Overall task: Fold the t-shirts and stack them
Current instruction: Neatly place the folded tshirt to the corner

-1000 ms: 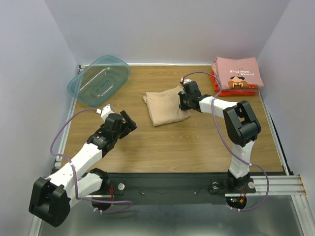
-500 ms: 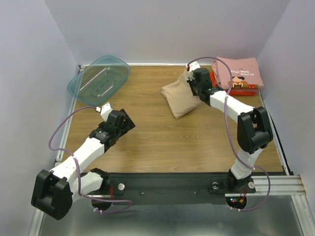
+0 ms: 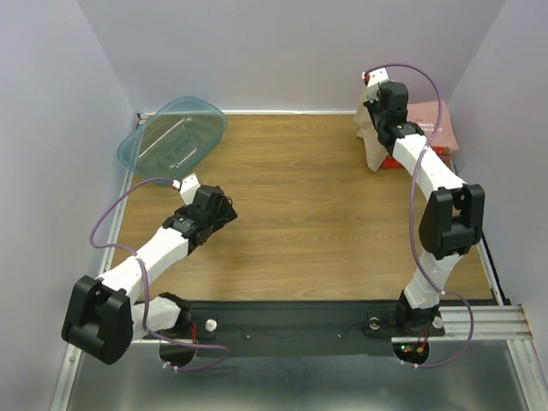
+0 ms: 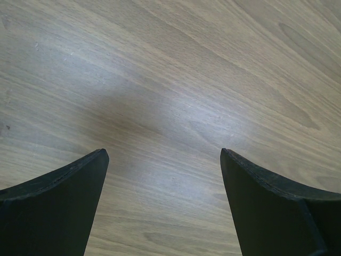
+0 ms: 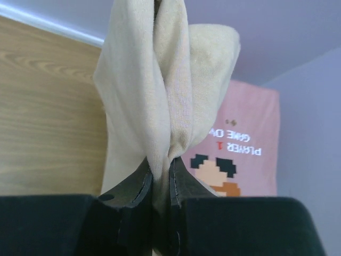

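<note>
My right gripper [image 3: 377,116] is shut on the folded tan t-shirt [image 3: 372,141] and holds it in the air at the back right, its lower part hanging over the left edge of the stack. In the right wrist view the tan t-shirt [image 5: 160,101] is pinched between the jaws of my right gripper [image 5: 160,173]. The pink t-shirt [image 3: 435,122] with pixel print lies folded on the red-orange t-shirt [image 3: 402,162]; the pink t-shirt [image 5: 250,154] also shows behind the tan one. My left gripper [image 3: 224,211] is open and empty over bare wood at the left, and looks the same in its wrist view [image 4: 162,154].
A translucent teal tub [image 3: 171,137] lies at the back left corner. White walls close the table on the left, back and right. The wooden tabletop [image 3: 300,214] stretches between the arms.
My right gripper has lifted the tan t-shirt off the table middle and carried it right and back to the pink stack. The left gripper has shifted only slightly.
</note>
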Robot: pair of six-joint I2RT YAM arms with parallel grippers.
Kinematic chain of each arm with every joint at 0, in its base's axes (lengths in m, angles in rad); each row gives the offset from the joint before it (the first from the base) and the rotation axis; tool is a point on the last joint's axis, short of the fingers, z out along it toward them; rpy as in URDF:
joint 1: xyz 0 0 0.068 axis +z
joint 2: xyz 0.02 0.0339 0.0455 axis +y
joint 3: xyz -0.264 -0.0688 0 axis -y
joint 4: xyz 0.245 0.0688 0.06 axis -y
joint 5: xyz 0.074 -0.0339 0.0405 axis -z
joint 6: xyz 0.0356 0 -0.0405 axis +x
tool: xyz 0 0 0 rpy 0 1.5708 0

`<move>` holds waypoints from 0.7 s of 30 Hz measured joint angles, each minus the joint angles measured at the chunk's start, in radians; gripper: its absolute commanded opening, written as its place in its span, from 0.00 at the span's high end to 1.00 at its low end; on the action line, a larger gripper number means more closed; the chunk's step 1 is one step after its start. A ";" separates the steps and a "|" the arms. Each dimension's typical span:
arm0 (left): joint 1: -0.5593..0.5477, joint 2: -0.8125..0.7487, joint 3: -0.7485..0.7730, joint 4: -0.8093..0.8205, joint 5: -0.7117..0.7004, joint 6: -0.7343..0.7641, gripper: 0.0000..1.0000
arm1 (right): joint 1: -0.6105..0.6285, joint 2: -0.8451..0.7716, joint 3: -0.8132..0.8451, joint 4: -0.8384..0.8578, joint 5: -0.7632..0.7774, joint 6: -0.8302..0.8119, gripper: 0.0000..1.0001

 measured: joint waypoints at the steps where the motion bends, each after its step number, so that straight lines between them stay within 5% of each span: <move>1: 0.000 0.004 0.000 0.000 0.000 0.001 0.01 | -0.007 0.008 0.017 0.000 0.003 -0.004 1.00; 21: 0.000 0.036 0.029 0.028 -0.002 0.035 0.01 | -0.167 0.106 0.301 -0.114 -0.040 0.114 1.00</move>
